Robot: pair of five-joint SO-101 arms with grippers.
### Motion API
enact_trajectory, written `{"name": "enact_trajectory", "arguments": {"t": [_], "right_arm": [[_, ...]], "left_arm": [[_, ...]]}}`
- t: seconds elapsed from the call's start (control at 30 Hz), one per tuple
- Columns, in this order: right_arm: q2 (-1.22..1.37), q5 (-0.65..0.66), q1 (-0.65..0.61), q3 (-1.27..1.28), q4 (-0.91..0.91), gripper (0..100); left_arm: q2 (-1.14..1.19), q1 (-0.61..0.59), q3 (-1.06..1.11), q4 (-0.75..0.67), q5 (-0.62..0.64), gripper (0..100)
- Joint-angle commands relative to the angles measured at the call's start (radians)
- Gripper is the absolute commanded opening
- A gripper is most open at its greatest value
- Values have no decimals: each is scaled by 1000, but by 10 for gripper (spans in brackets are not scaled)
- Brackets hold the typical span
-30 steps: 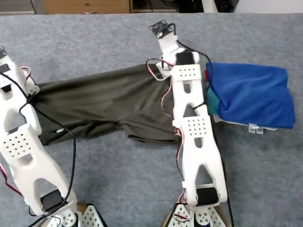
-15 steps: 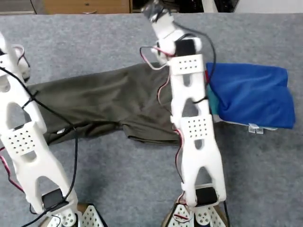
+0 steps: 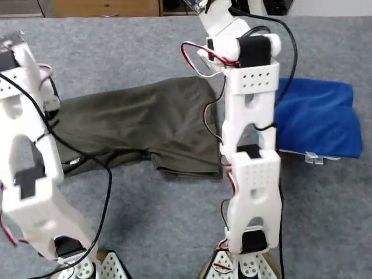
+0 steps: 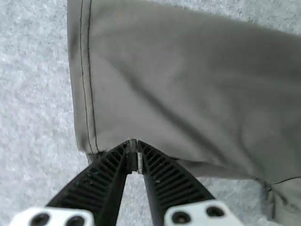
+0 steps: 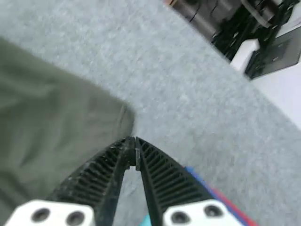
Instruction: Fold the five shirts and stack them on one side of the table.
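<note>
Both arms have risen since a second ago. The right arm (image 3: 250,133) now stands tall over the middle of the table (image 3: 116,46), with its wrist up at the far edge. The left arm (image 3: 23,145) has lifted off the left end of the green shirt (image 3: 133,125), which lies where it did.

That green shirt is spread flat across the middle of the grey table, from the left arm to just beside the right arm, with a fold along its near edge. A folded blue shirt (image 3: 317,122) sits at the right side, partly behind the right arm.

The left gripper (image 4: 133,153) has its jaws pressed together, tips over the shirt's near edge, a little to the right of the stitched hem. No cloth is caught between them.

The right gripper (image 5: 133,153) is closed too, its tips over bare table just beside the shirt's far right corner, with nothing visible between them.
</note>
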Motion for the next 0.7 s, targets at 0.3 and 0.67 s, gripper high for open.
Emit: {"name": "enact_trajectory", "arguments": {"t": [0.3,0.67], "right_arm": [[-644,-57,-62,1437,-374,2],[-522,-49,-18,1709,-617,3]], "left_arm": [[-243,-78,809,-488,2,19],[-251,-376,893,-632,-183,19]]}}
